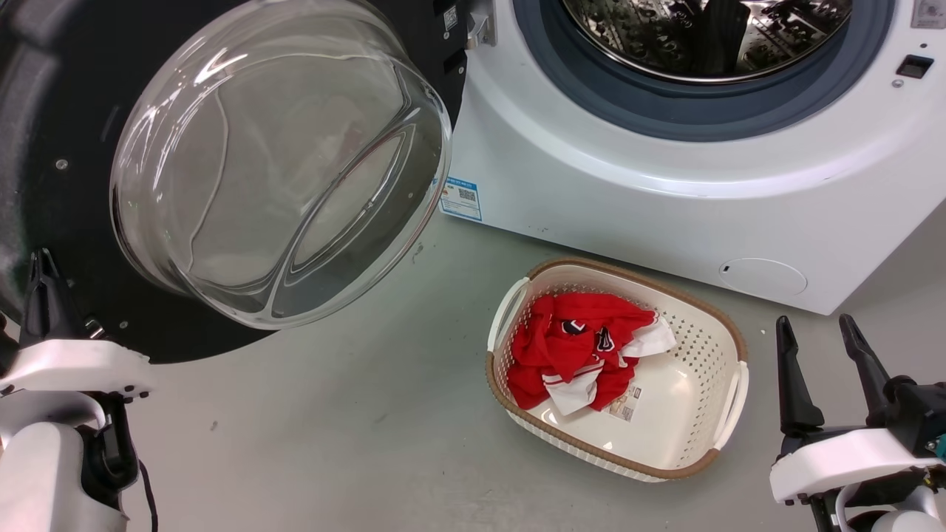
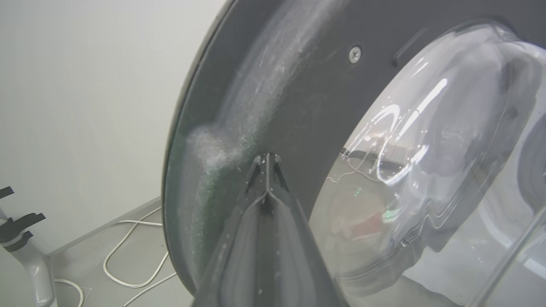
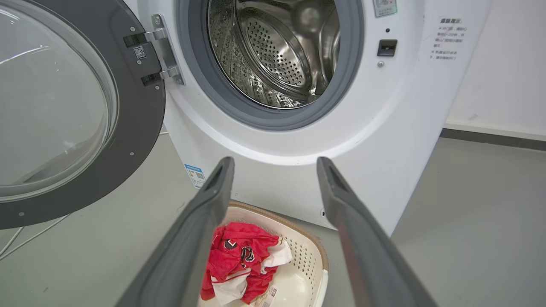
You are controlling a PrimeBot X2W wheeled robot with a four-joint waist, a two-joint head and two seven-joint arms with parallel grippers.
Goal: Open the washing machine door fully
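The washing machine door (image 1: 281, 162), a black disc with a clear domed glass bowl, stands swung out to the left of the white machine (image 1: 665, 207), hinged at its right edge. The steel drum mouth (image 1: 702, 37) lies uncovered. My left gripper (image 1: 43, 267) is shut with nothing in it, its tips against or just short of the door's black inner face near the lower left rim. In the left wrist view the closed left gripper (image 2: 266, 158) points at the door (image 2: 307, 106). My right gripper (image 1: 813, 322) hangs open at the lower right, away from the door (image 3: 140, 128); the right gripper (image 3: 275, 161) faces the machine front.
A white basket (image 1: 728, 369) holding red and white clothes (image 1: 576, 347) sits on the grey floor in front of the machine, between my arms. White cables (image 2: 128, 251) run along the floor by the wall behind the door. A white stand (image 2: 25, 256) is at the left.
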